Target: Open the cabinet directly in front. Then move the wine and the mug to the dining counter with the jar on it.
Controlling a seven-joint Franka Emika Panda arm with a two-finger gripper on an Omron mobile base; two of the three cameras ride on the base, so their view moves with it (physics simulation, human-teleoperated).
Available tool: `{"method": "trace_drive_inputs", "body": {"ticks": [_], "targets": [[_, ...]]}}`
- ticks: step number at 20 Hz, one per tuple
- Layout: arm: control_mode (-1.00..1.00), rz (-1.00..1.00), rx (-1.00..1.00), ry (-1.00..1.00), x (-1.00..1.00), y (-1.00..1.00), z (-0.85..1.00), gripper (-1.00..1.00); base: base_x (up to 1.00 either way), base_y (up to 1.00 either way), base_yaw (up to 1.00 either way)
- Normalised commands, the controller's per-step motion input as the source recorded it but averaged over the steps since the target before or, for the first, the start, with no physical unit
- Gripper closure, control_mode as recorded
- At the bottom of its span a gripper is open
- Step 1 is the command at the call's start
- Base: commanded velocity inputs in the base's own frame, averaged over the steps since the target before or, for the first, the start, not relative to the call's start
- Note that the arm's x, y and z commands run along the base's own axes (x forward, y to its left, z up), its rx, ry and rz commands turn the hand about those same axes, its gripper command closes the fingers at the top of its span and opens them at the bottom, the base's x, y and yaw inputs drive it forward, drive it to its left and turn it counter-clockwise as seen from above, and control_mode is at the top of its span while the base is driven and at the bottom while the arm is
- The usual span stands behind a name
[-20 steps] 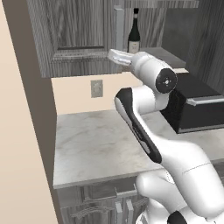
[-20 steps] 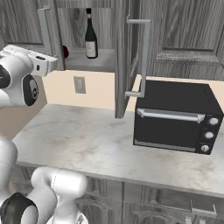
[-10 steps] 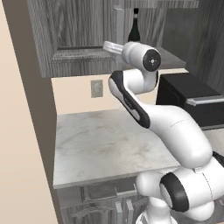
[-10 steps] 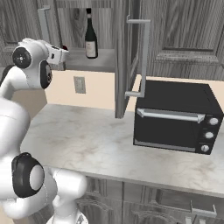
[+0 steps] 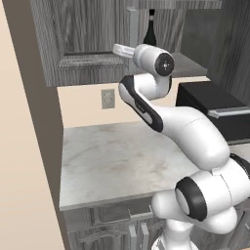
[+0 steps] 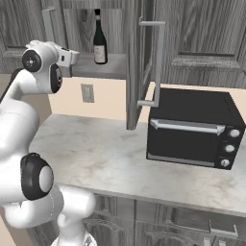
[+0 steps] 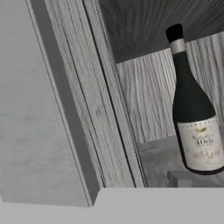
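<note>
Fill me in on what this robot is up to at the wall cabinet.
The white arm has its gripper raised to the open dark grey wood-grain wall cabinet, jaws open and holding nothing. The tall dark glass wine bottle with a whitish label stands upright on the cabinet shelf, untouched; in the hand view it sits off to the right. A black toaster oven rests on the marble worktop below.

The white arm rises from its base, bends at the elbow and reaches up and forward; its wrist lies level; the gripper (image 6: pixel 72 56) points ahead with its fingers spread wide, holding nothing.
</note>
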Motion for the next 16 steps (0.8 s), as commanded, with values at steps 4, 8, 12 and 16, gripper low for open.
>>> {"method": "trace_drive_inputs", "body": {"ticks": [4,8,12,16], "targets": [[-1.0,-0.01,0.0,0.0,0.27,0.05,0.0,1.0,0.0,0.0,0.0],[-1.0,0.0,0.0,0.0,0.0,0.0,0.0,1.0,0.0,0.0,0.0],[-1.0,0.0,0.0,0.0,0.0,0.04,0.0,1.0,0.0,0.0,0.0],[-1.0,0.0,0.0,0.07,-0.22,0.46,0.0,1.0,0.0,0.0,0.0]]}}
